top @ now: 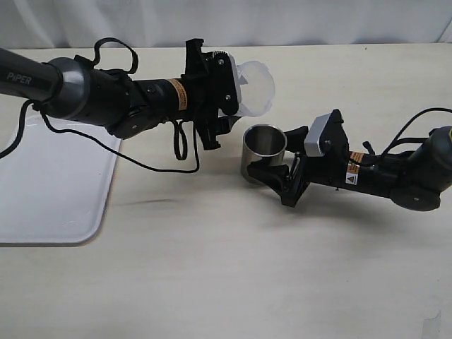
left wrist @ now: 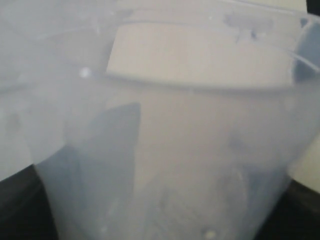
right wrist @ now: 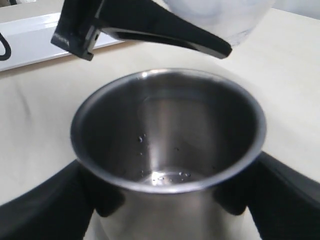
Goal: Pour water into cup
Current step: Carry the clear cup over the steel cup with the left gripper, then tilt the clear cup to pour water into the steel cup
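- Cup (top: pixel 265 150) stood upright on the surface (top: pixel 247 268) near the middle, long axis vertical, mouth pointing up.
- Right claw (top: pixel 272 152) was clamped on the cup from the right, one finger on each side of its wall, low on the surface.
- Left claw (top: pixel 229 95) was closed on the beaker (top: pixel 254 88), holding it in the air, tipped well off upright, just above and left of the cup's rim, not touching it.
- Right wrist view looked into the cup (right wrist: pixel 167 165): a small shiny pool of water (right wrist: pixel 170 176) at the bottom, droplets on the inner wall. The exterior view did not show the water.
- Same view: black fingers (right wrist: pixel 45 205) hugged both sides of the cup; the beaker (right wrist: pixel 220 15) hung over the rim.
- Left wrist view was filled with the blurry translucent beaker (left wrist: pixel 175 150); the cup could not be made out.
- White tray (top: pixel 49 183) lay far left, well apart from the cup.
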`<state>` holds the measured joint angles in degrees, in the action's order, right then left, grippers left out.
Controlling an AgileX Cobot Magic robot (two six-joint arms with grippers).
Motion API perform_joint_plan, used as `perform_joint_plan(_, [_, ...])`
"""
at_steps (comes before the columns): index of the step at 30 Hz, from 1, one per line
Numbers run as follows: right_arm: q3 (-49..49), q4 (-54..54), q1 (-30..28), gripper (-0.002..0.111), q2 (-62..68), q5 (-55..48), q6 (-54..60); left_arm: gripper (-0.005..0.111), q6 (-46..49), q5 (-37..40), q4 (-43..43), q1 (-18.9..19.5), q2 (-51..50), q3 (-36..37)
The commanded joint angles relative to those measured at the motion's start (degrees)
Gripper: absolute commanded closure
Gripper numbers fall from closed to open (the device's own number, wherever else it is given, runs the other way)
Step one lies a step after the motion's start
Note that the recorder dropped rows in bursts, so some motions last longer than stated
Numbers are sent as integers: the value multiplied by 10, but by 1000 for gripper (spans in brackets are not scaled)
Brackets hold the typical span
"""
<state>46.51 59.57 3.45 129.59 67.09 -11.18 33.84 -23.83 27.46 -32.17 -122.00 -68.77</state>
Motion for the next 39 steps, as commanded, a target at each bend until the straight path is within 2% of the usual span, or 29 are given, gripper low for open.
perform_joint_plan(1, [1,5,0,104,0,6,5,107,49,-15,-47,-5,2,-7])
perform_joint_plan(20, [30,20,0,104,15,29,14,107,69,-20,-47,-14,2,-7])
perform_joint_plan(39, [30,28,0,104,15,29,14,107,196,-43,-47,-14,2,-7])
